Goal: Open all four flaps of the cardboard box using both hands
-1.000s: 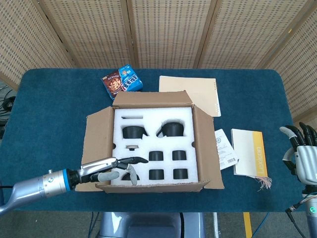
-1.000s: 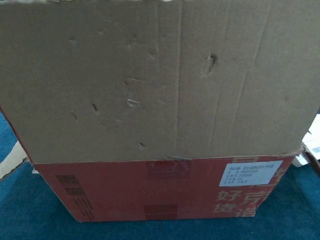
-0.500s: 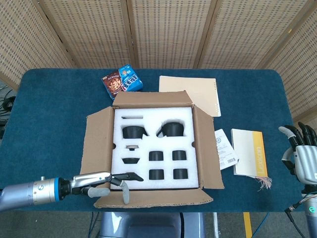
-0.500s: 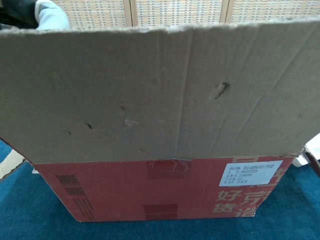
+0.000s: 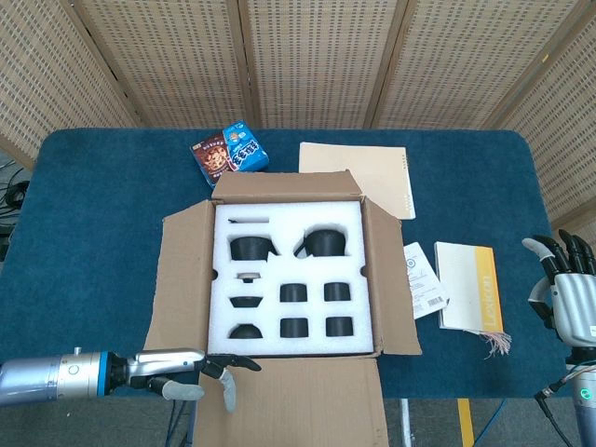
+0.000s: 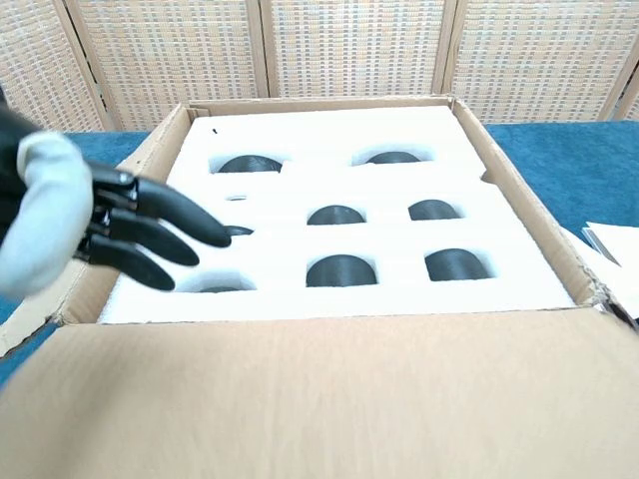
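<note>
- Your cardboard box (image 5: pixel 279 233) sits in the middle of the blue counter (image 5: pixel 93 214), with all four flaps folded outward.
- The near flap (image 5: pixel 298 400) lies flat, hanging over the counter's near edge; in the chest view it fills the lower part of the picture.
- Inside you can see a white foam insert (image 6: pixel 329 239) with dark round pieces (image 6: pixel 339 269) set in its pockets.
- Your left hand (image 5: pixel 200 368) is at the near-left corner of the box, fingers (image 6: pixel 150 225) stretched out and spread, holding nothing; you cannot tell whether it touches the flap.
- Your right hand (image 5: pixel 566 293) is well apart from the box at the right edge of the counter, fingers apart and pointing up, empty.
- Two snack packets (image 5: pixel 230 154) lie beyond the far flap, a beige notebook (image 5: pixel 368 172) beyond the box's far right corner, and a yellow-edged booklet (image 5: pixel 470 284) and paper slip (image 5: pixel 424 279) to the right.
</note>
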{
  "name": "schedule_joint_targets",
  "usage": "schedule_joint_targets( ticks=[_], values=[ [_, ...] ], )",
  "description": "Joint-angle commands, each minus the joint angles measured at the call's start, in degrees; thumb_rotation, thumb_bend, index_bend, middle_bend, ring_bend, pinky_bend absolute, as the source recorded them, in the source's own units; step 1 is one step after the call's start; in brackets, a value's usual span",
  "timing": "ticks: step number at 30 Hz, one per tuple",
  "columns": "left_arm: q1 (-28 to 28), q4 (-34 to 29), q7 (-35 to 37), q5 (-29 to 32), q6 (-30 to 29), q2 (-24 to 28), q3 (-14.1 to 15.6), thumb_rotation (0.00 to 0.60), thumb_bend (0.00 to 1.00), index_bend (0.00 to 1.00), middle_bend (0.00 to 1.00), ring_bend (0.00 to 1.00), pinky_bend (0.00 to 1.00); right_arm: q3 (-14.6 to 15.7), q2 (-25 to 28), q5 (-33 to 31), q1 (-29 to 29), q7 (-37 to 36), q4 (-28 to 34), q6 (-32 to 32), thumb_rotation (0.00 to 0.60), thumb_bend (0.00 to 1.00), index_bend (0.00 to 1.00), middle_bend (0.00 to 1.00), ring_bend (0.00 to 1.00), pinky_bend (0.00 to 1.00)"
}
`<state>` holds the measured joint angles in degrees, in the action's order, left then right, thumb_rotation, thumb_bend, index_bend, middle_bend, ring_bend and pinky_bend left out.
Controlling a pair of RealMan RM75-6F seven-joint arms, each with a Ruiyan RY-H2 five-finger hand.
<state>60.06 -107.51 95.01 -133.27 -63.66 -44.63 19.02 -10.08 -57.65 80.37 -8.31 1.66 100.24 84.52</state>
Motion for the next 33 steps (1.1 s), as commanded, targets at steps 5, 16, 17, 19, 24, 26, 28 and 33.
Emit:
schedule_joint_targets(
  ticks=[5,16,17,19,24,26,28,33],
  values=[
    [-0.89,-0.14,-4.76,4.25,-1.26,0.5,0.34,0.038,0.17,0.36,0.04,0.0,0.0,0.07,0.07,0.19,-0.05,-0.16,0.06,-0.06,0.6,0.96,0.19,0.18,0.0,0.05],
    [-15.16,-3.0,-44.74,25.03,-2.8,1.85,-5.95,0.044,0.25,0.36,0.04,0.0,0.0,0.8,-0.53,-0.3,-0.38,0.09,-0.25,-1.66,0.6,0.96,0.19,0.18,0.0,0.05],
    [-17.36,-3.22,-50.43,27.77,-3.88,1.12,-6.8,0.057,0.25,0.36,0.04,0.0,0.0,0.93,-0.79,-0.48,-0.44,0.13,-0.42,-1.96,0.6,0.96,0.19,0.18,0.0,0.05],
    [-20.59,-3.65,-58.35,31.8,-5.7,-0.55,-8.02,0.081,0.25,0.36,0.04,0.0,0.0,1.01,-1.16,-0.66,-0.56,0.18,-0.76,-2.27,0.6,0.96,0.19,0.18,0.0,0.05],
    [-27.61,-2.16,-73.64,40.34,-10.78,-5.1,-10.24,0.167,0.26,0.36,0.04,0.0,0.0,1.21,-2.03,-1.02,-0.81,0.81,-1.47,-2.83,0.6,0.96,0.19,0.18,0.0,0.05],
    [-30.34,-1.01,-78.82,43.39,-13.51,-6.84,-11.15,0.188,0.26,0.36,0.04,0.0,0.0,1.3,-2.32,-1.04,-0.88,1.28,-1.71,-2.9,0.6,0.96,0.19,0.18,0.0,0.05],
    [-33.43,0.26,-84.1,46.35,-16.82,-8.9,-12.23,0.221,0.26,0.35,0.04,0.0,0.0,1.35,-2.73,-1.18,-0.95,2.0,-2.01,-2.91,0.6,0.96,0.19,0.18,0.0,0.05],
    [-38.45,2.98,-90.78,50.35,-21.48,-11.49,-13.36,0.254,0.26,0.35,0.04,0.0,0.0,1.48,-3.59,-1.7,-0.87,2.7,-2.47,-2.91,0.6,0.96,0.19,0.18,0.0,0.05]
  ],
)
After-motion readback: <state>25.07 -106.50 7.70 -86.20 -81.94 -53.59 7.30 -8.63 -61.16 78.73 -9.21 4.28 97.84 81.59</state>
